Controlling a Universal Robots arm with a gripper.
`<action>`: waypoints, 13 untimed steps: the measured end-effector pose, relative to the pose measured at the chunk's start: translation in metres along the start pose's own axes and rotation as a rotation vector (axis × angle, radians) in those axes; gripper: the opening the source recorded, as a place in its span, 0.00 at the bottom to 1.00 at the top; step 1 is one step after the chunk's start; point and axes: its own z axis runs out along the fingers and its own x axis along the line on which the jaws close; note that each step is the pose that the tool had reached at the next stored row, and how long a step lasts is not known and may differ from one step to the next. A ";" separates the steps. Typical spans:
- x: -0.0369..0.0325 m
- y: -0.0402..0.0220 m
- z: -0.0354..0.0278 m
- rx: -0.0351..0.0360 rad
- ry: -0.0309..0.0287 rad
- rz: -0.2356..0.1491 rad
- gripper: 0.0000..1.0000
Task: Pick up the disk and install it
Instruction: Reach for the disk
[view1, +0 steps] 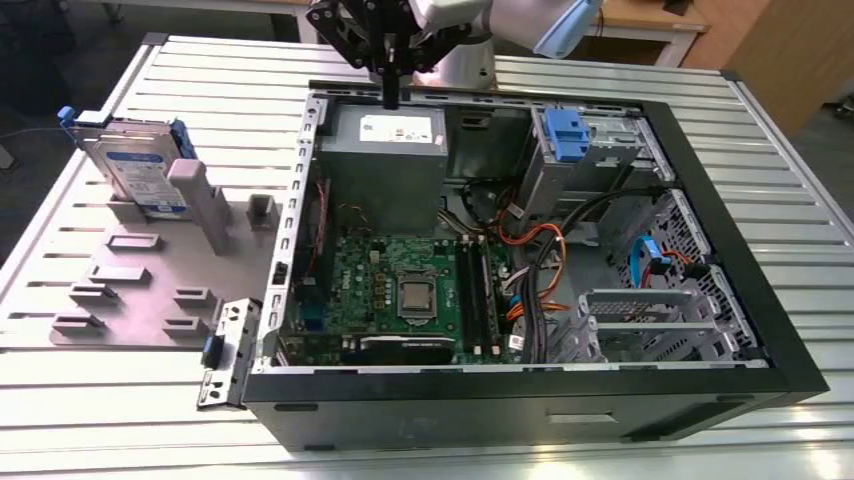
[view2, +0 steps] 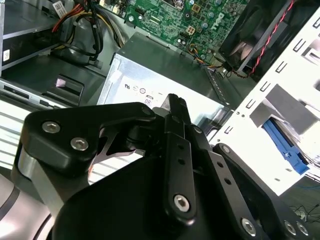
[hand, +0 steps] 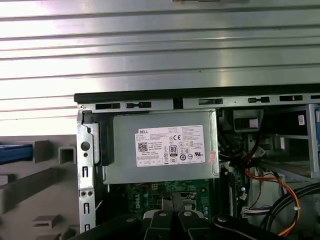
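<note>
Fig. 1. I am hovering the gripper (view1: 390, 98) over the computer case (view1: 534, 405), above its grey power supply (view1: 384, 150), fingers pressed together on nothing. The disk (view1: 140, 170) is standing upright in a grey holder (view1: 147, 275) outside the case, probably so its edges are exposed for grasping.

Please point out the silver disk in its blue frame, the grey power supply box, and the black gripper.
Flat silver disk in blue plastic frame (view1: 138, 170): exterior view, on its blue-and-white label.
Grey power supply box (hand: 170, 146): first wrist view, on its white label.
Black gripper (view1: 390, 97): exterior view, between its fingertips.
</note>
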 end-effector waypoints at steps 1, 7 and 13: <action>0.0006 0.0000 0.0000 0.0000 0.0000 0.000 0.11; 0.0065 -0.0005 -0.0002 0.0001 -0.0001 0.000 0.11; 0.0135 -0.0010 -0.0003 0.0000 -0.0008 0.000 0.11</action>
